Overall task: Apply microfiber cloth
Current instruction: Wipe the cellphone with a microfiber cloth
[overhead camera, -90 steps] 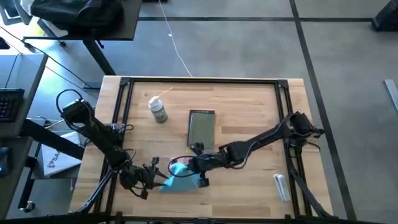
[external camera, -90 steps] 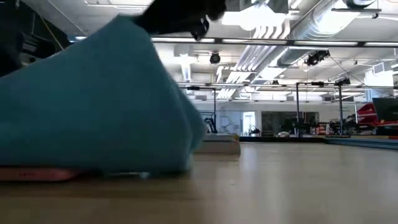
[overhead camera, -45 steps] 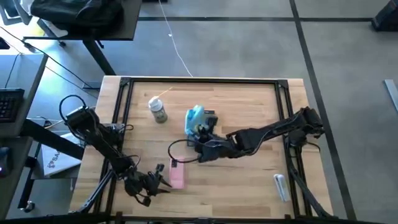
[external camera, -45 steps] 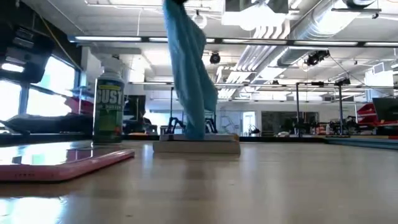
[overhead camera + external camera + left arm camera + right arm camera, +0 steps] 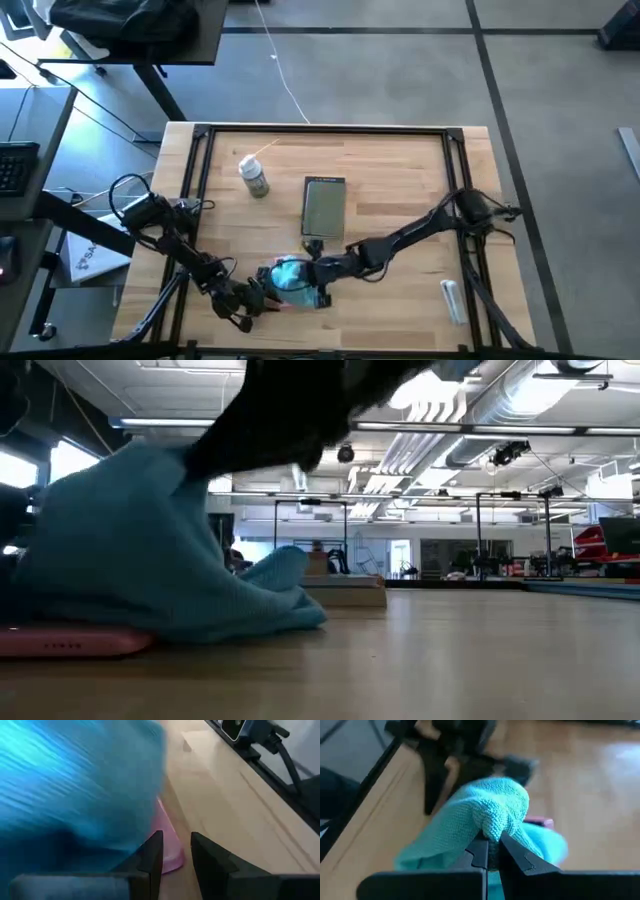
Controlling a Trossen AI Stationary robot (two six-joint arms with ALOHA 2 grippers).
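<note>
The light blue microfiber cloth (image 5: 287, 276) lies heaped on the pink phone (image 5: 70, 643) near the table's front edge, covering most of it. My right gripper (image 5: 310, 274) is shut on the cloth's top and reaches in from the right. My left gripper (image 5: 255, 299) stands just left of the phone. Its fingers are slightly apart, and the phone's corner (image 5: 171, 854) is beside them; I cannot tell whether they touch it. The grey-green tablet (image 5: 324, 207) lies flat farther back, and the spray bottle (image 5: 254, 177) stands upright to its left. My right gripper pinches a bunched fold at the top of the cloth (image 5: 496, 822) between its two fingers, several layers thick. The fingers slant down from the table's right side. The cloth drapes slack below them, and its lower part (image 5: 260, 615) rests on the phone and the table.
A small white object (image 5: 452, 300) lies near the front right corner. Black frame rails (image 5: 320, 129) run along the table's edges. Bare wood lies between the tablet and the right rail.
My right gripper lifted the cloth off the phone and carried it, hanging, toward the far edge over the tablet. It then came back toward the near edge and lowered the cloth onto the phone again. My left gripper shifted slightly toward the near right, staying by the phone.
</note>
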